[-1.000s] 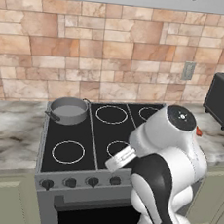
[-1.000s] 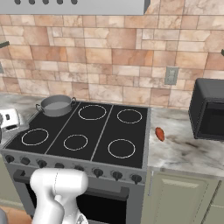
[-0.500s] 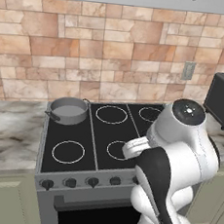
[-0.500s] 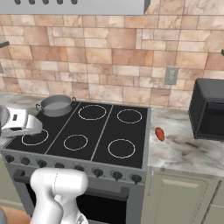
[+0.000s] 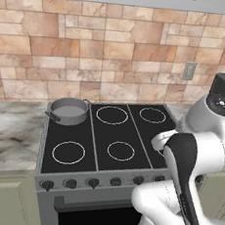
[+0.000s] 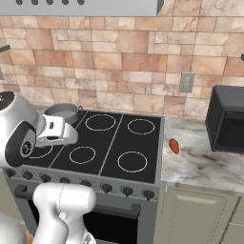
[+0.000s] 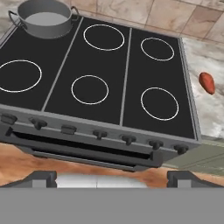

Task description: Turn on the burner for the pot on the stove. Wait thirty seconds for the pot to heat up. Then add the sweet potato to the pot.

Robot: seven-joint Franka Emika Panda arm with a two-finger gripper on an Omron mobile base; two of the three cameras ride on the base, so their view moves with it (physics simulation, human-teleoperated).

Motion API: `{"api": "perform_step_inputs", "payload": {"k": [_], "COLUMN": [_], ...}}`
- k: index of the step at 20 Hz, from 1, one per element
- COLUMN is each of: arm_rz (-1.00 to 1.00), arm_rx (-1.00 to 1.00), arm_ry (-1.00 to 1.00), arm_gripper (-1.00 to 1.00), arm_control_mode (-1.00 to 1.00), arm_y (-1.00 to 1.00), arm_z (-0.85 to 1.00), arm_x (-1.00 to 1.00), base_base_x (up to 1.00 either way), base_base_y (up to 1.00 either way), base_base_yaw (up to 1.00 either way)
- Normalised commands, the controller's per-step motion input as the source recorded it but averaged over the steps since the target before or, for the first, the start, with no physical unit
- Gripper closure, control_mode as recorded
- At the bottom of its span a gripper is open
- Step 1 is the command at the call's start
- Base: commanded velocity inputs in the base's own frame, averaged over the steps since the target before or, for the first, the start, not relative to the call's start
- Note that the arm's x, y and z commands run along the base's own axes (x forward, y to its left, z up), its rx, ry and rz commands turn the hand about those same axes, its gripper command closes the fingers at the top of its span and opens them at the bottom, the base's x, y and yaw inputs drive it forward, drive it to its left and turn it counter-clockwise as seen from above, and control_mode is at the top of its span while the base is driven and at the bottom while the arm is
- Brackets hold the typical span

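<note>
left base view: pot [image 5: 69, 111] sits on the back left ring of the stove [image 5: 107, 133], arm bent over the right side.

right base view: sweet potato [image 6: 174, 146] lies on the bench [image 6: 200, 157] just right of the stove, well apart from the pot. microwave [image 6: 228, 125] further right.

hand view: pincer [image 7: 111, 177] spread wide with nothing in it, out in front of the knobs [image 7: 99, 134], pot top left, potato at right.
</note>
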Motion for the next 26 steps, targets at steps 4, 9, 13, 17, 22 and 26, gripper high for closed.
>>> {"api": "perform_step_inputs", "payload": {"k": [4, 9, 13, 17, 22, 26], "arm_rz": [0.0, 0.0, 0.0, 0.0, -0.01, -0.03], "arm_rx": [0.0, 0.0, 0.0, -0.02, -0.06, -0.08], "arm_ry": [0.0, 0.0, 0.0, 0.0, 0.0, 0.0], "arm_gripper": [-1.0, -1.0, -1.0, -1.0, -1.0, -1.0], "arm_control_mode": [-1.0, -1.0, -1.0, -1.0, -1.0, -1.0], "arm_y": [-0.91, -0.85, -0.84, -0.78, -0.7, -0.68], "arm_z": [0.0, 0.0, 0.0, -0.01, -0.09, -0.15], "arm_x": [0.33, 0.38, 0.39, 0.41, 0.43, 0.39], "base_base_x": [0.0, 0.0, 0.0, 0.0, 0.0, 0.0], "base_base_y": [0.0, 0.0, 0.0, 0.0, 0.0, 0.0], "base_base_yaw": [0.0, 0.0, 0.0, 0.0, 0.0, 0.0]}}
